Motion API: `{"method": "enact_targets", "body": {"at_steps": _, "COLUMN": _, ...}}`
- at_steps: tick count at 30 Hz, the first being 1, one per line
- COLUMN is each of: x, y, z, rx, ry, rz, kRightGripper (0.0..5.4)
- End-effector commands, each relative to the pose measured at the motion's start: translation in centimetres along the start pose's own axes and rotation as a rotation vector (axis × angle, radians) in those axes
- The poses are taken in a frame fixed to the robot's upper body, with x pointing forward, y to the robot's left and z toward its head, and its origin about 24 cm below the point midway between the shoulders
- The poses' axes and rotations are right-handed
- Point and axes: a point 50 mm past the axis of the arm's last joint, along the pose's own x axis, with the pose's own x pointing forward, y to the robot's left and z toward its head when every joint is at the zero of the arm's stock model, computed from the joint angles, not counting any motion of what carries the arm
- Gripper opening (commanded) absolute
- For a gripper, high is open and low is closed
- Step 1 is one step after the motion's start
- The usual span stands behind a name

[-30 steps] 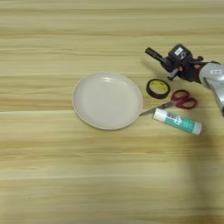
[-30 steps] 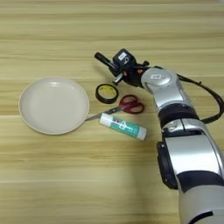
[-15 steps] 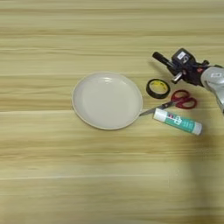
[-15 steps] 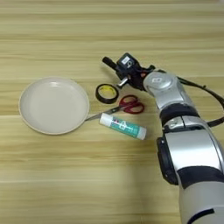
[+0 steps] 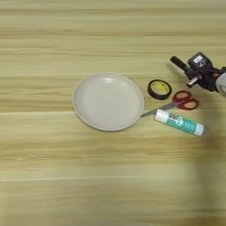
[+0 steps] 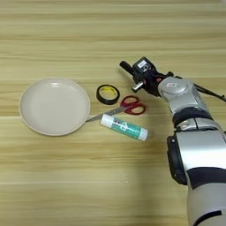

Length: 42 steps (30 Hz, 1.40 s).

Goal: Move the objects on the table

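A smooth, round cream plate (image 6: 54, 106) with a shallow rim lies on the light wood-grain table (image 6: 66, 176). Just right of it sit a glossy black ring of tape with a yellow core (image 6: 108, 94), red-handled steel scissors (image 6: 125, 106) whose blade tip reaches the plate's rim, and a white cylindrical glue stick with a teal-green label (image 6: 123, 127), lying nearer than the scissors. The black two-fingered gripper (image 6: 132, 74) hovers just right of the tape; whether its fingers are parted cannot be told, but nothing is visible between them.

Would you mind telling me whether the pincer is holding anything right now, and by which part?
Nothing appears held: the right pincer hangs above bare table, apart from the tape roll, scissors and glue stick.
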Motion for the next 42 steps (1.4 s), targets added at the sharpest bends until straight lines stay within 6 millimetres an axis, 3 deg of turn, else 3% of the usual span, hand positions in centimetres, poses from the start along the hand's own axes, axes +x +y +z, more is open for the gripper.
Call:
{"method": "enact_targets", "body": {"at_steps": 1, "x": -1.0, "y": -3.4, "z": 2.7, "rx": 0.012, "ry": -0.083, "rz": -0.1, "kRightGripper": 0.96}}
{"method": "enact_targets", "body": {"at_steps": 14, "x": -0.7, "y": -1.4, "z": -0.6, "rx": 0.067, "ry": 0.037, "rz": -0.052, "kRightGripper": 0.96}}
{"method": "enact_targets", "body": {"at_steps": 42, "x": -0.8, "y": -1.3, "z": -1.1, "rx": 0.075, "ry": 0.059, "rz": -0.052, "kRightGripper": 0.94}}
